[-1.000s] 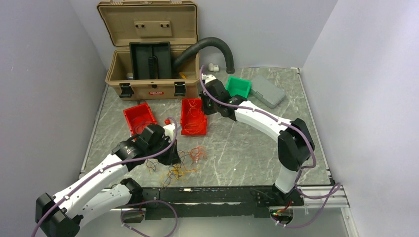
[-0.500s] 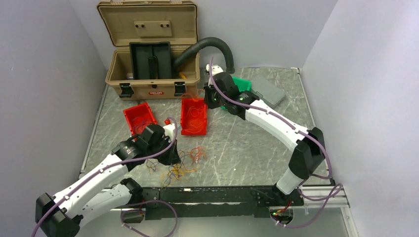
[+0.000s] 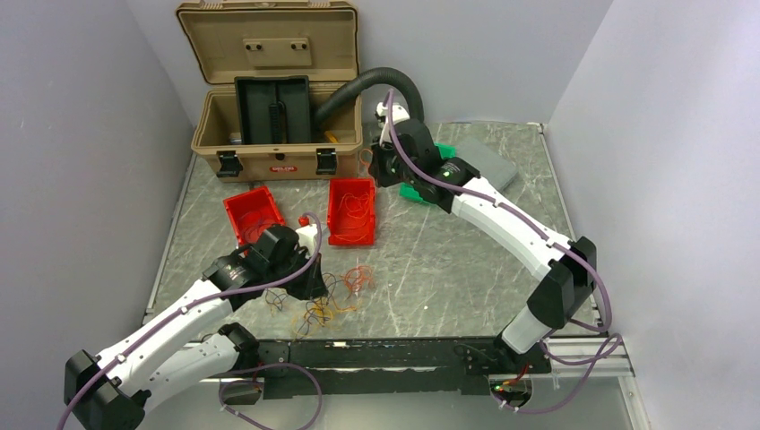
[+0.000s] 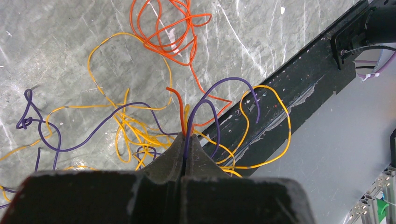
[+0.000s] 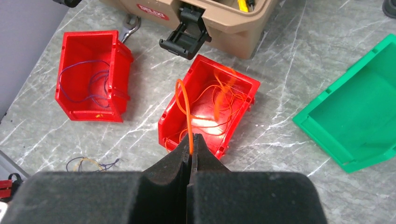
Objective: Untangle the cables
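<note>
cables: loose tangle of orange, yellow and dark purple strands lying on the grey marble table, near its front edge and partly over the black rail
left gripper: closed low over the tangle, its tips pinching a dark purple strand and a red-orange strand that rise out of the heap
right gripper: closed on a single orange cable, held above the table; the strand arcs up from the tips, over the right red bin
right red bin: orange strands inside
left red bin: dark purple strands inside, set apart from the other red bin
green bin: on the table, to the right of the red bins
toolbox: tan, lid open, at the far edge, with a black ribbed hose beside it
</note>
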Robot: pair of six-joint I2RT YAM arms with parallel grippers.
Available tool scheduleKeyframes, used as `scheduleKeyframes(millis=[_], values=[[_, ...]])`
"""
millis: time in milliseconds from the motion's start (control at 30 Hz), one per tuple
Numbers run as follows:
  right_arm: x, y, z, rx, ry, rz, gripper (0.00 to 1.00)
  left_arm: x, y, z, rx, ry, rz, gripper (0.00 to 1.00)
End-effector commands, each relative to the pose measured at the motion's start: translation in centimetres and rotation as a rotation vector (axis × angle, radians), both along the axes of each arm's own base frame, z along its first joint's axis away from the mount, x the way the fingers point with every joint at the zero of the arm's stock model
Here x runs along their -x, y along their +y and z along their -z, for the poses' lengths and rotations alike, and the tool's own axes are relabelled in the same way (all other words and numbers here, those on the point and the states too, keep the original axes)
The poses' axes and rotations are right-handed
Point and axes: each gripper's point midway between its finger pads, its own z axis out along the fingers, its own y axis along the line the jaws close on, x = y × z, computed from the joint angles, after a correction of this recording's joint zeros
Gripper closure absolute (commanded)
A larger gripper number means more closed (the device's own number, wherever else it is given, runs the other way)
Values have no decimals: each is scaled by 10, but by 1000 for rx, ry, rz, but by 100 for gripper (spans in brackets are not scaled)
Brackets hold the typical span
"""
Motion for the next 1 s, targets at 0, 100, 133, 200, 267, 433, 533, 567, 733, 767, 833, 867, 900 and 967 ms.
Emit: scheduleKeyframes(millis=[0, 100, 133, 200, 267, 433, 533, 567, 733, 767, 833, 867, 900, 967], values=[[4, 5, 1, -10, 9, -26, 100, -3, -2, -10, 21, -30, 1, 100], [9, 9, 12, -23, 39, -48, 100, -3, -2, -9, 19, -27, 1, 100], [11, 10, 15, -24, 48, -54, 100, -3, -3, -10, 19, -26, 4, 100], [14, 14, 21, -29, 69, -71, 100, -3, -3, -9, 17, -25, 6, 100], [18, 20, 26, -42, 90, -92, 100, -4, -3, -9, 15, -27, 6, 100], [21, 24, 48, -36, 145, -100, 100, -4, -2, -10, 12, -32, 4, 100], [19, 27, 63, -27, 176, -93, 100, -3, -2, -10, 13, -29, 5, 100], [19, 29, 68, -26, 185, -94, 100, -4, -2, -9, 12, -28, 5, 100], [3, 43, 90, -13, 214, -89, 100, -4, -2, -9, 7, -29, 8, 100], [-2, 46, 93, -7, 217, -83, 100, -4, -2, -9, 7, -29, 9, 100], [-13, 51, 97, 7, 223, -67, 100, -3, -2, -8, 5, -27, 10, 100], [-19, 53, 100, 14, 225, -62, 100, -4, -2, -8, 6, -28, 9, 100], [-26, 55, 100, 18, 222, -53, 100, -4, -2, -8, 6, -27, 9, 100], [-39, 57, 104, 34, 219, -37, 100, -4, -2, -8, 4, -29, 7, 100]])
